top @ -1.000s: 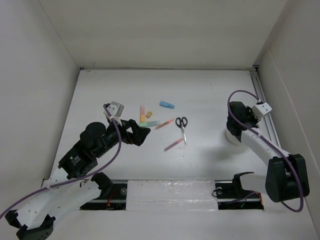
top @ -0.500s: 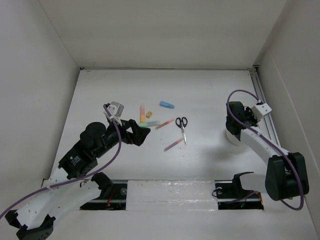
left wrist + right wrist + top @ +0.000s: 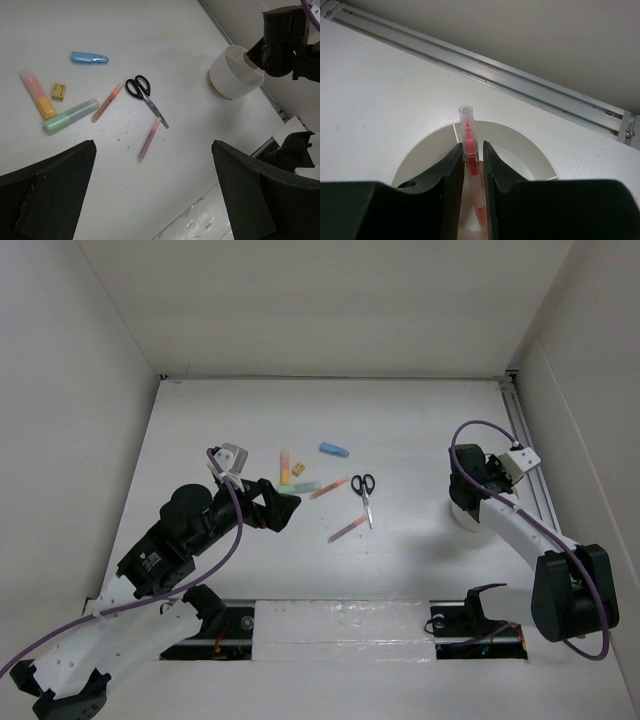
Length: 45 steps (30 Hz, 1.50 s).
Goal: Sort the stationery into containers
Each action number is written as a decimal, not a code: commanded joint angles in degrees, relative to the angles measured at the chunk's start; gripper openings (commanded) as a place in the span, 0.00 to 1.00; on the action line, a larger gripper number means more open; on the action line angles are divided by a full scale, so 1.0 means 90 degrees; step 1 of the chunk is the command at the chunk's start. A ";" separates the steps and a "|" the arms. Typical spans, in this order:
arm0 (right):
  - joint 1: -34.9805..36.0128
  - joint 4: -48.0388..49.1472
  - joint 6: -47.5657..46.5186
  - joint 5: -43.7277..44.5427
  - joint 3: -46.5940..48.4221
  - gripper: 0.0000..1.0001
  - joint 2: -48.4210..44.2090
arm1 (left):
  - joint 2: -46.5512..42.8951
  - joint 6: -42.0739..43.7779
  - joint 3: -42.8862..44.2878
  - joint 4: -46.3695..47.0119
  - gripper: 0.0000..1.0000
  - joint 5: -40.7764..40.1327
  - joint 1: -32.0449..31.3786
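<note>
Stationery lies mid-table in the overhead view. We count one pair of scissors [image 3: 363, 496], a pen [image 3: 329, 487] left of its handles and another pen [image 3: 347, 530] by its blades. There are three markers: blue marker [image 3: 334, 450], green marker [image 3: 300, 487] and yellow-orange marker [image 3: 286, 462]. One tiny yellow piece [image 3: 297, 473] sits among them. The single white cup [image 3: 461, 517] stands well apart on the right, under the right gripper [image 3: 471, 480].

From the left wrist, we see the same seven loose items. The left gripper [image 3: 279, 502] is spread wide and holds nothing.

From the right wrist, the fingers pinch a third, red pen [image 3: 468, 131], upright over the cup's inner divider. We would nudge it clear of that wall and lower it deep into one compartment before letting go, so it neither bounces out nor tips the cup.
</note>
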 commanded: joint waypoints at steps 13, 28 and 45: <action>0.0244 -0.0422 0.0353 0.0134 0.0305 0.46 -0.0169 | -0.0050 0.0062 -0.0002 0.0253 1.00 0.0058 -0.0024; 0.0616 -0.0735 0.0362 0.0075 0.0510 0.52 -0.0638 | -0.0050 0.0062 -0.0002 0.0253 1.00 0.0058 -0.0024; 0.1241 -0.3213 0.1904 0.0397 0.1457 0.99 -0.1222 | -0.0050 0.0062 0.0057 0.0186 1.00 -0.0234 -0.0024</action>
